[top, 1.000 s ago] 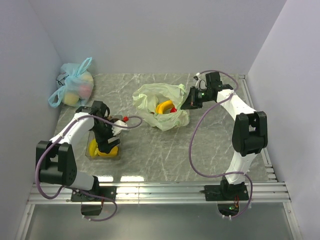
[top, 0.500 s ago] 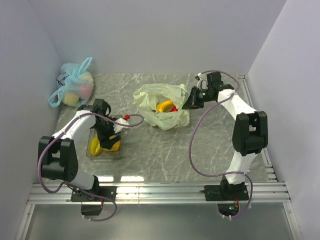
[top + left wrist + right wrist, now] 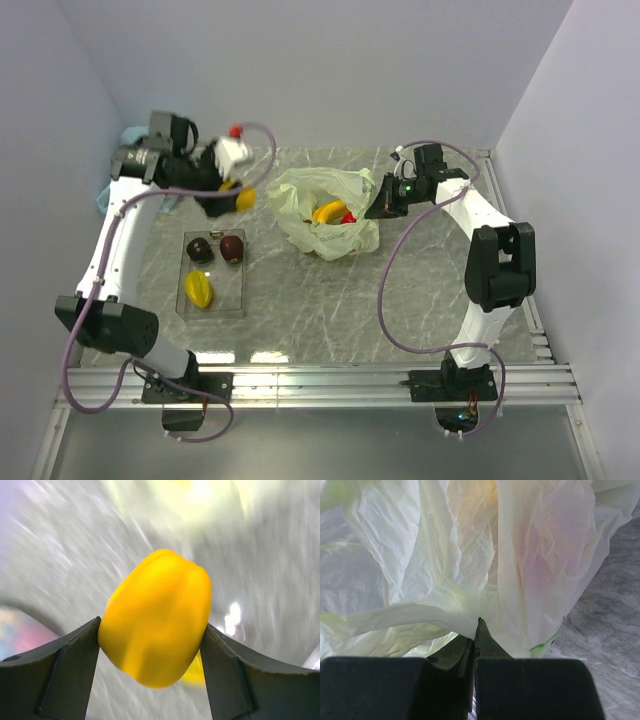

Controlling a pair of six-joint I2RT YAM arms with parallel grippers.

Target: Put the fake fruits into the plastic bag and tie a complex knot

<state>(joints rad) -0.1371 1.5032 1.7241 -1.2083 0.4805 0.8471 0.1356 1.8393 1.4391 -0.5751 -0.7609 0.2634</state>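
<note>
My left gripper (image 3: 228,197) is shut on a yellow lumpy fruit (image 3: 156,616), held in the air left of the pale green plastic bag (image 3: 322,212); the fruit also shows in the top view (image 3: 240,198). The bag lies open at the table's middle with a yellow banana bunch (image 3: 329,212) and a red apple (image 3: 347,219) inside. My right gripper (image 3: 378,207) is shut on the bag's right edge (image 3: 470,615). A clear tray (image 3: 212,305) at the left holds two dark red-brown pieces (image 3: 215,249) and a yellow fruit (image 3: 198,290).
A light blue knotted bag (image 3: 108,198) sits at the far left, mostly hidden behind my left arm. Grey walls close the table on three sides. A metal rail runs along the near edge (image 3: 320,380).
My left gripper has lifted the yellow lumpy fruit out of the tray and swung up and back toward the far wall. The right arm has not moved.
</note>
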